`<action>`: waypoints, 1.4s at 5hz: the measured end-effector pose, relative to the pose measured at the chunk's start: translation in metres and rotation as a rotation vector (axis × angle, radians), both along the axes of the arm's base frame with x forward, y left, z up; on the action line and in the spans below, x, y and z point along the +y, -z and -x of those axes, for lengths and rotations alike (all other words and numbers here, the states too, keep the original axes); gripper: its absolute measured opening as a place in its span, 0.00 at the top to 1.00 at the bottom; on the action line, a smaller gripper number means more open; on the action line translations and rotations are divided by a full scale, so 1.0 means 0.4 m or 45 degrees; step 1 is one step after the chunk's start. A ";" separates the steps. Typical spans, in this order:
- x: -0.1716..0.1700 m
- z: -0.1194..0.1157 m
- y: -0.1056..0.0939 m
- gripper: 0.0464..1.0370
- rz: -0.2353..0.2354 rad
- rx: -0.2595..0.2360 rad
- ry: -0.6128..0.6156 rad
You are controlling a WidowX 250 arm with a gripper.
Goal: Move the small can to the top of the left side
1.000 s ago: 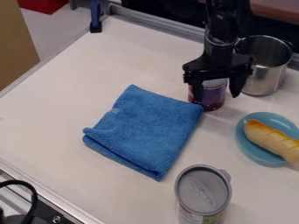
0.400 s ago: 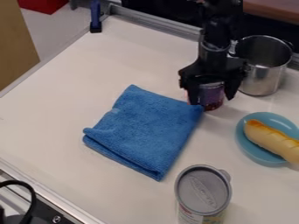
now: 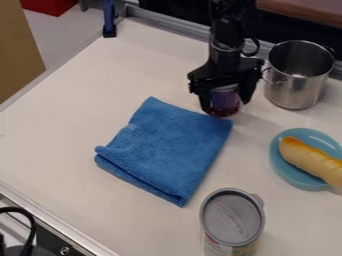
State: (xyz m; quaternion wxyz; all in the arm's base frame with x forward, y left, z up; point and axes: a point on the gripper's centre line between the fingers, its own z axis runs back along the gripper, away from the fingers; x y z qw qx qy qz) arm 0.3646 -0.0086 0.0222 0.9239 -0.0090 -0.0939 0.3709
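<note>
My gripper (image 3: 224,103) hangs over the upper middle of the white table, just above the blue cloth's upper right corner. It is shut on the small can (image 3: 225,101), which is purple and dark red with a pale top. One finger is at each side of the can, and the can looks upright. Whether its base touches the table, I cannot tell.
A folded blue cloth (image 3: 167,147) lies mid-table. To the gripper's right stands a steel pot (image 3: 298,87). A blue plate (image 3: 286,167) with a bread roll (image 3: 312,160) is at the right, and a larger lidded can (image 3: 232,220) stands at the front.
The gripper came down around the small can, closed on it, and moved left with it, away from the pot. The can has shifted left and slightly toward the table's back.
</note>
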 end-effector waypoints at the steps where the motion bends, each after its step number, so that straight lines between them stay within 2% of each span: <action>1: 0.022 -0.011 -0.007 0.04 -0.006 -0.015 0.033; 2: 0.043 -0.030 -0.021 0.04 -0.037 -0.049 0.114; 6: 0.174 -0.049 0.000 0.04 -0.137 -0.098 0.068; 7: 0.227 -0.066 -0.009 0.04 -0.191 -0.129 0.038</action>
